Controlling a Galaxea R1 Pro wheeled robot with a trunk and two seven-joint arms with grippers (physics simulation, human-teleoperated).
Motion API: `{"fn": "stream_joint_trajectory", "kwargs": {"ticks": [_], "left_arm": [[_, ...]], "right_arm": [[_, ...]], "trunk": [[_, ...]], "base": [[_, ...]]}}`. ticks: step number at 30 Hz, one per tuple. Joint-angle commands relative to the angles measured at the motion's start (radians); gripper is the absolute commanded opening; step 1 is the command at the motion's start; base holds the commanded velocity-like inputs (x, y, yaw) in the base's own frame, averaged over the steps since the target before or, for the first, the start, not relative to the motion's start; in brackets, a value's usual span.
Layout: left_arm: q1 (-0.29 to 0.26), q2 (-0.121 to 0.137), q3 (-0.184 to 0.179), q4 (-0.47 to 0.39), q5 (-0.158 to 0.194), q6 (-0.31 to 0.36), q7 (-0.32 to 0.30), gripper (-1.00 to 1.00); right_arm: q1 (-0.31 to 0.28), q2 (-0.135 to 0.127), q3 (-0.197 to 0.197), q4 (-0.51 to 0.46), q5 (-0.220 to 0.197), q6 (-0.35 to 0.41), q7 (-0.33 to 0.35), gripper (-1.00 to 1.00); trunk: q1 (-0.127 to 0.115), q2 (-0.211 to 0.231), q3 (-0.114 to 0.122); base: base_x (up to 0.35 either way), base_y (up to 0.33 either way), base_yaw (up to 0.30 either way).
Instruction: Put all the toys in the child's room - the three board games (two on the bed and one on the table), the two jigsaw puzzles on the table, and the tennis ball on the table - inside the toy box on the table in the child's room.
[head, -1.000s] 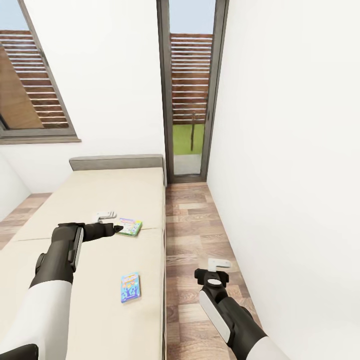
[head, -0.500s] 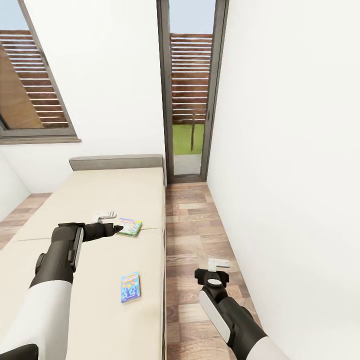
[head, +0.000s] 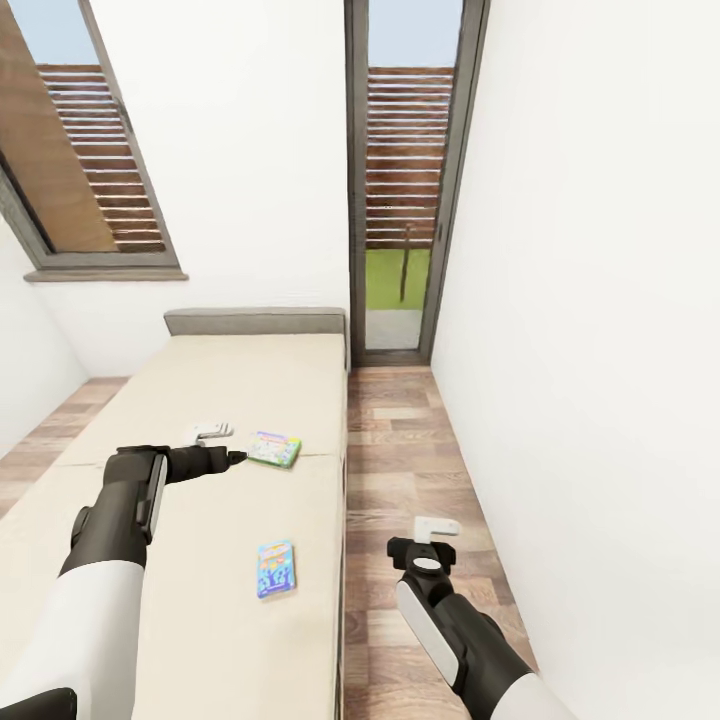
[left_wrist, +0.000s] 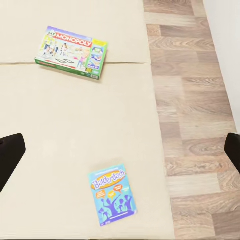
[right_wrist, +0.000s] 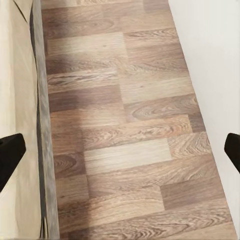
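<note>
Two board games lie flat on the beige bed (head: 235, 385). The green Monopoly box (head: 274, 449) (left_wrist: 73, 51) is farther up the mattress, and a small blue Balderdash box (head: 276, 568) (left_wrist: 113, 194) lies nearer, close to the bed's right edge. My left gripper (head: 232, 458) (left_wrist: 120, 155) hovers open over the mattress, just left of the Monopoly box and not touching it. My right gripper (head: 430, 545) (right_wrist: 120, 152) hangs open and empty over the wood floor beside the bed. The table, toy box, jigsaw puzzles and tennis ball are out of view.
A grey headboard (head: 255, 321) closes the bed's far end. A strip of wood-plank floor (head: 400, 450) runs between the bed frame (right_wrist: 44, 150) and the white right wall (head: 580, 350). A tall glass door (head: 400, 200) and a window (head: 90, 170) are behind.
The whole picture has shifted to the right in the last half second, so the camera has moved. Both arms keep their pose, and the two boxes lie as before.
</note>
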Motion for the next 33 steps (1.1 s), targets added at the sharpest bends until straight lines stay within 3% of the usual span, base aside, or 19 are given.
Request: {"fn": "stream_joint_trajectory", "kwargs": {"ticks": [1, 5, 13, 20, 24, 33], "left_arm": [[-0.001, -0.001, 0.002, -0.001, -0.011, 0.002, -0.009, 1.00], [-0.001, -0.001, 0.002, -0.001, -0.011, 0.002, 0.003, 1.00], [-0.001, -0.020, -0.001, 0.044, -0.008, -0.002, 0.114, 1.00], [-0.002, -0.062, -0.005, 0.154, -0.007, -0.126, 0.264, 1.00], [-0.004, -0.079, -0.005, 0.190, -0.007, -0.155, 0.348, 1.00], [-0.004, -0.091, -0.006, 0.205, -0.007, -0.192, 0.388, 1.00]], "right_arm": [[-0.001, -0.001, 0.003, -0.001, -0.006, 0.005, -0.008, 1.00], [-0.001, -0.003, 0.002, -0.001, -0.006, 0.005, -0.008, 1.00], [-0.001, -0.002, 0.003, -0.001, -0.006, 0.005, -0.008, 1.00], [-0.001, -0.005, 0.002, -0.001, -0.007, 0.006, -0.008, 1.00], [-0.001, -0.004, 0.002, -0.001, -0.007, 0.007, -0.008, 1.00], [-0.001, -0.004, 0.002, -0.001, -0.008, 0.010, -0.009, 1.00]], "trunk": [[0.001, -0.002, -0.002], [0.001, -0.002, -0.002], [0.001, -0.002, -0.002], [0.001, -0.002, -0.002], [0.001, -0.002, -0.005], [0.001, -0.002, -0.018]], "base": [[0.000, 0.000, 0.215], [0.000, 0.000, 0.110], [0.000, 0.000, 0.022], [0.000, 0.000, 0.002], [0.000, 0.000, 0.000], [0.000, 0.000, 0.000]]}}
